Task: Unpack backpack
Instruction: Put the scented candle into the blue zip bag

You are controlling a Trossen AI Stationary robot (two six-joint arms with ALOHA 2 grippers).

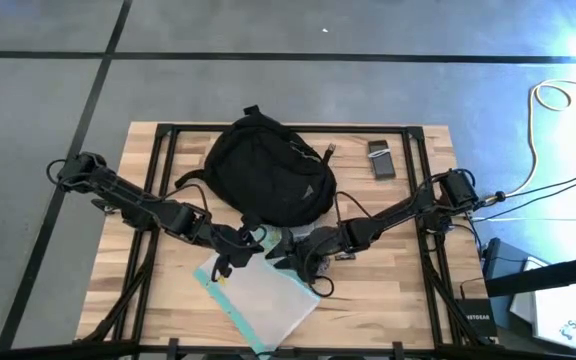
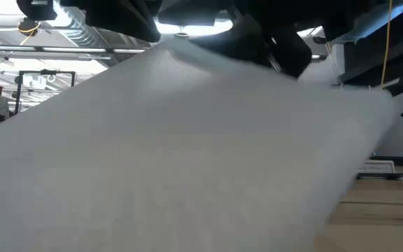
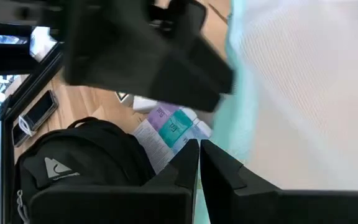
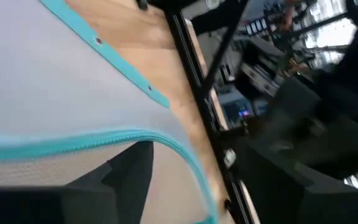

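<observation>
Filling your low view, the pouch point(image 2: 187, 161) is a flat translucent sleeve with a teal zip edge, held up above the table near its front edge. Your left gripper point(image 1: 230, 258) is clenched on the pouch's edge. Your right gripper point(image 1: 296, 258) sits over the pouch's other top corner, and its jaws are opening. Just behind both grippers, toward the rear edge, is the backpack point(image 1: 266, 172): black, soft, rounded, long axis running front to back. Both arms are about equally near it. Beside it lie a phone point(image 1: 381, 160) and a leaflet point(image 3: 166, 127).
</observation>
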